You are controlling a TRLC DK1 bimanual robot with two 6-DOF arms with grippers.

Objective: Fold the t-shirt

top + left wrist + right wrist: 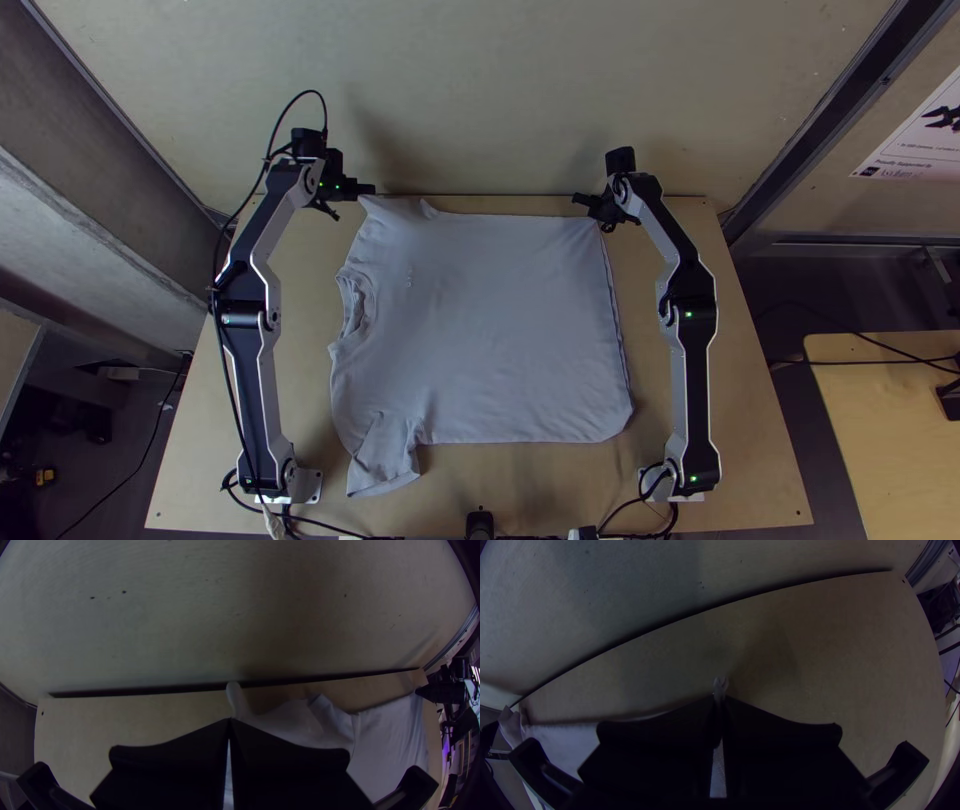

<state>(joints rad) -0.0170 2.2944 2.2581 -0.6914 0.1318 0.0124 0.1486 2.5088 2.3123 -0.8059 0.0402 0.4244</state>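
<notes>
Clock read from the top view, 12 at the far edge of the desk [520,485]. Shirt [490,330] spread on it, wide and fairly smooth, collar [354,305] at 9, hem [621,350] at 3.

Left: left tool [230,721] at 11, narrow, pinching the tip of the far sleeve [388,209]; a small peak of cloth stands out past its pads. Cloth rumples just beside the grip. Judgement: the step in hand is the first lengthwise fold, far side over near. This side should travel towards 7, in a low arc, so that the held sleeve lands on the near sleeve [385,455]. That one lies at 7, slightly creased; worth matching edges there rather than dropping short.

Middle: body flat, a few soft wrinkles. Go up just enough to clear the cloth, then down towards 6. Pull too hard and the whole shirt may slide; too little and the middle sags and bunches.

Right: right tool [720,702] at 1, closed on the far hem corner, a bit of cloth poking out between its fingers. Its path runs towards 5, to the near hem corner. Best both tools move at one pace and height, light tension between; uneven speed would skew the fold. Lay down, smooth, then let go
</notes>
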